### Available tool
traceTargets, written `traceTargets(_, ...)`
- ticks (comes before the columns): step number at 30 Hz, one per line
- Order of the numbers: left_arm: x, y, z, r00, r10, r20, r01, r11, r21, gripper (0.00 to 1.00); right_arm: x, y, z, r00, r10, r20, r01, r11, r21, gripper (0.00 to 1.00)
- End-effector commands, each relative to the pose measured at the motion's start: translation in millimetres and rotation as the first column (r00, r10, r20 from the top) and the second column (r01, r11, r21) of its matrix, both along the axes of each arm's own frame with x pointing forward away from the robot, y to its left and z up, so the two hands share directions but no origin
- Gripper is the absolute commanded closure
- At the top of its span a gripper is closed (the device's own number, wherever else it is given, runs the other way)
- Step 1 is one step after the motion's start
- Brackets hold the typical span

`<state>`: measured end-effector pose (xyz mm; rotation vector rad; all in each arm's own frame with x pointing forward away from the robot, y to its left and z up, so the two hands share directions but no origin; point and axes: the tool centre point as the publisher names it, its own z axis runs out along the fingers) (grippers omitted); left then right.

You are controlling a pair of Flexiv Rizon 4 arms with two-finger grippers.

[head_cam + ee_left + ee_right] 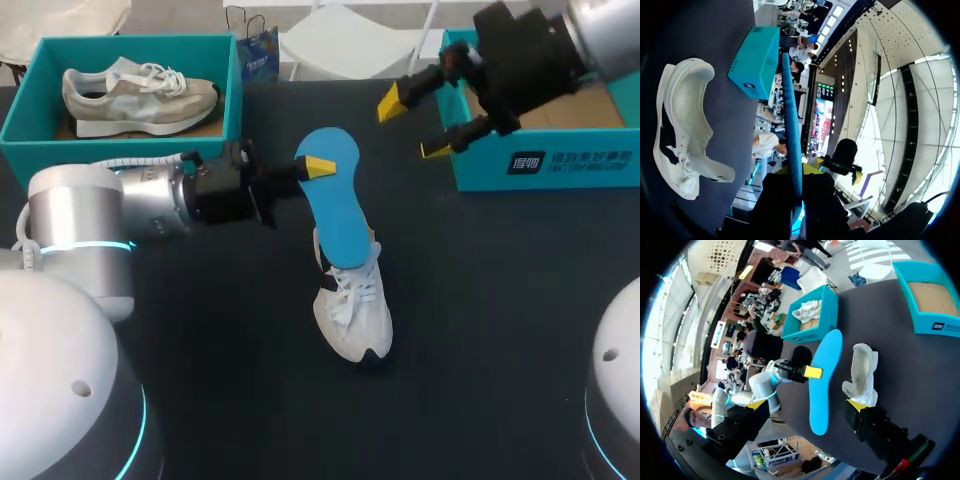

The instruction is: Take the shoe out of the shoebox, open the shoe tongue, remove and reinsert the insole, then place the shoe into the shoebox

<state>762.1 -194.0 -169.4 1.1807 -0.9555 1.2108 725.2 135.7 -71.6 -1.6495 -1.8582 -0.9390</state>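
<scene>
The left pincer (318, 168) is clamped on the flat blue foam insole (335, 215), its fingers pinching the sheet from both faces near the upper end. The insole hangs in the air, and the right wrist view shows it clear of the shoe. Below its lower end, the white lace-up sneaker (352, 305) rests on the dark table (500, 310). The step in hand looks like putting the insole back. To do it well, the lower end should be lined up with the shoe's mouth and fed in at a shallow angle towards the toe. The shoe looks light and would likely slide, so the collar or tongue wants steadying first. The right pincer (412, 125) hangs wide open with nothing in it, well apart from the sneaker and just beside the open teal cardboard shoebox (545, 165). Across the table, a second teal box (130, 42) holds a grey-and-white sneaker (135, 92).
</scene>
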Motion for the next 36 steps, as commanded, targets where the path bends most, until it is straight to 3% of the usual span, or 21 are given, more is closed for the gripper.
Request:
traceTargets(1, -0.8, -3, 5, 1.000, 0.013, 0.010, -0.013, 1.000, 0.007, 1.00, 2.0, 3, 7, 0.997, -0.073, -0.008, 0.067, 0.945, -0.319, 0.00)
traceTargets(17, 9.4, -8, -5, 0.981, 0.080, 0.179, -0.097, 0.991, 0.089, 1.00, 2.0, 3, 7, 0.997, -0.073, -0.008, 0.067, 0.945, -0.319, 0.00)
traceTargets(24, 12.1, -14, -9, 0.981, 0.098, 0.168, -0.110, 0.992, 0.068, 1.00, 4.2, 31, -6, 0.990, -0.131, 0.057, 0.141, 0.820, -0.554, 0.00)
traceTargets(31, 10.3, -23, -12, 0.977, 0.087, 0.197, -0.104, 0.992, 0.076, 1.00, -1.4, 48, -12, 0.985, -0.102, 0.140, 0.170, 0.720, -0.673, 0.00)
traceTargets(33, 10.3, -23, -12, 0.977, 0.087, 0.197, -0.104, 0.992, 0.076, 1.00, -1.4, 48, -12, 0.985, -0.102, 0.140, 0.170, 0.720, -0.673, 0.00)
traceTargets(36, 10.3, -23, -12, 0.977, 0.087, 0.197, -0.104, 0.992, 0.076, 1.00, 2.0, 67, -22, 0.990, -0.053, 0.127, 0.129, 0.675, -0.726, 0.00)
